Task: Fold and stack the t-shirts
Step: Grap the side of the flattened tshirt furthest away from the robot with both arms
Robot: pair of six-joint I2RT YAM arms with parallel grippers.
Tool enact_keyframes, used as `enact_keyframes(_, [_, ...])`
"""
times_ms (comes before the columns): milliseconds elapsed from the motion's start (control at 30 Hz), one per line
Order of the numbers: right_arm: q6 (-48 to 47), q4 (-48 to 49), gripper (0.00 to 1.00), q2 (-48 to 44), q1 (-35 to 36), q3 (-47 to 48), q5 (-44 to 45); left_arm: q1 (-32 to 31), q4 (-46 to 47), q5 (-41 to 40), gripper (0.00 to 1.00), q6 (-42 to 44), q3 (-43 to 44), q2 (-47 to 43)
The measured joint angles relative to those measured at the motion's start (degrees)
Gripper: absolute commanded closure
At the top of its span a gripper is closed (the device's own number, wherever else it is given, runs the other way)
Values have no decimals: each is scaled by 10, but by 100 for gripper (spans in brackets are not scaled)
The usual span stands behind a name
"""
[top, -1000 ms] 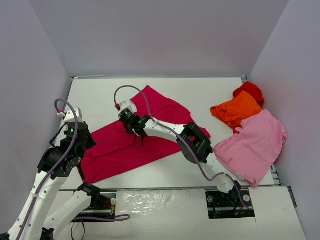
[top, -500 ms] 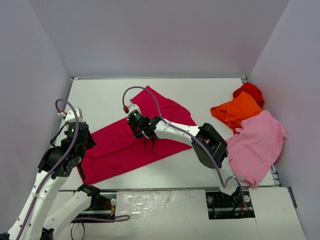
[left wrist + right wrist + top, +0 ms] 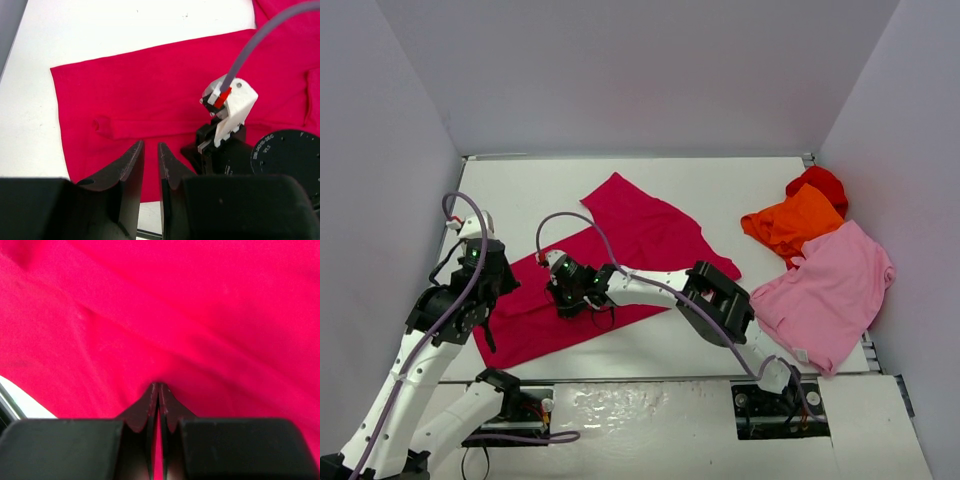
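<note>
Centre-left on table [image 3: 520, 190]: crimson-magenta t-shirt [image 3: 650, 225] spread diagonally, creased lengthwise.

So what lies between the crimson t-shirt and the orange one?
Only a bare strip of white table, seen in the top view; the crimson t-shirt and orange t-shirt lie apart.

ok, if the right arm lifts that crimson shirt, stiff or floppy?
Probably floppy: the crimson shirt puckers into creases where the right gripper pinches it, so it should drape, not lift flat. Likely bunches if pushed; a soft fold ridge crosses it.
</note>
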Motion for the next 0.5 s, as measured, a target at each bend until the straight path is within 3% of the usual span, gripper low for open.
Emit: enact_keyframes(500, [-5, 28, 100, 70, -17, 100, -16, 0, -1, 0, 85, 0, 0, -12])
